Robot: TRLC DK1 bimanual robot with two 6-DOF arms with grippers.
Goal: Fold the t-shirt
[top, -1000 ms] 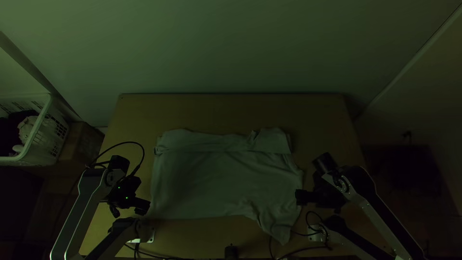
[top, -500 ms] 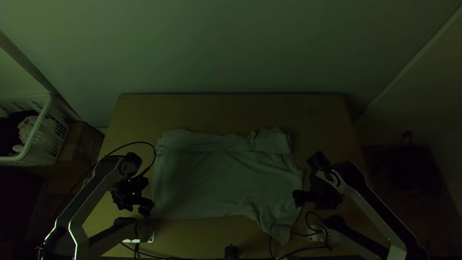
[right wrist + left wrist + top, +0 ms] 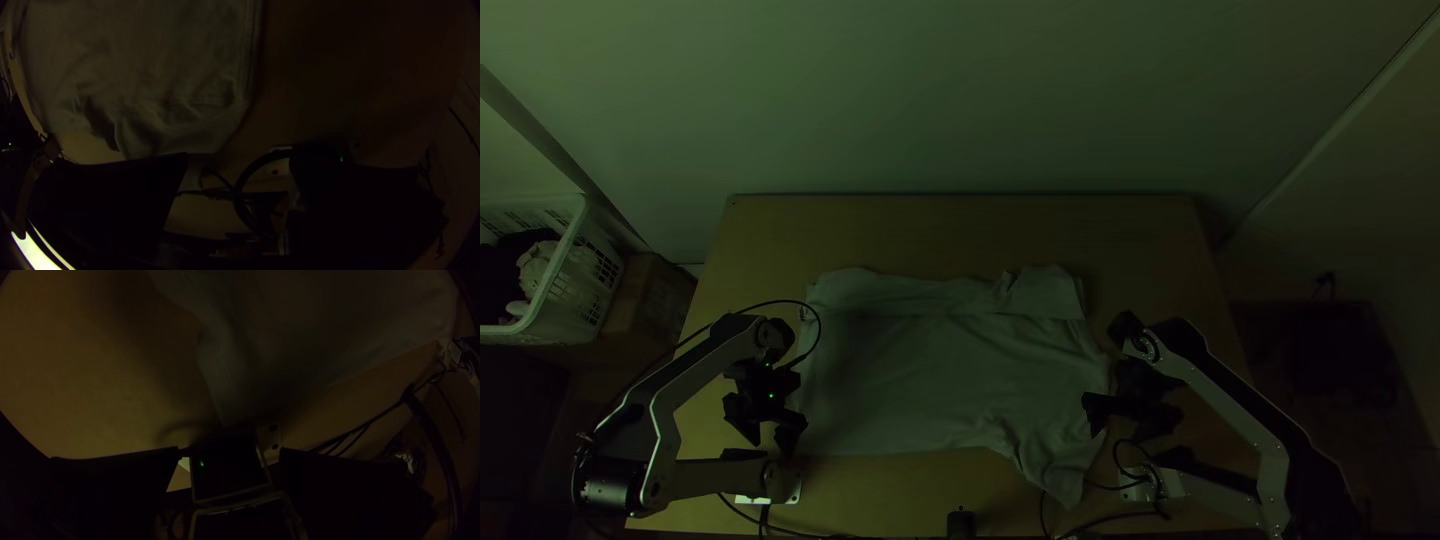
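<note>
The t-shirt (image 3: 940,370) is lying mid-table, its long axis running left to right, its far side folded over in a strip. One corner, probably a sleeve (image 3: 1058,475), is pointing toward the near edge at right. The left gripper (image 3: 767,432) and right gripper (image 3: 1125,420) are hovering beside opposite ends, both gaping wide.

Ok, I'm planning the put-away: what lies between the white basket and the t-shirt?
The top view shows a brown box, then tabletop with a black cable arching over it.
</note>
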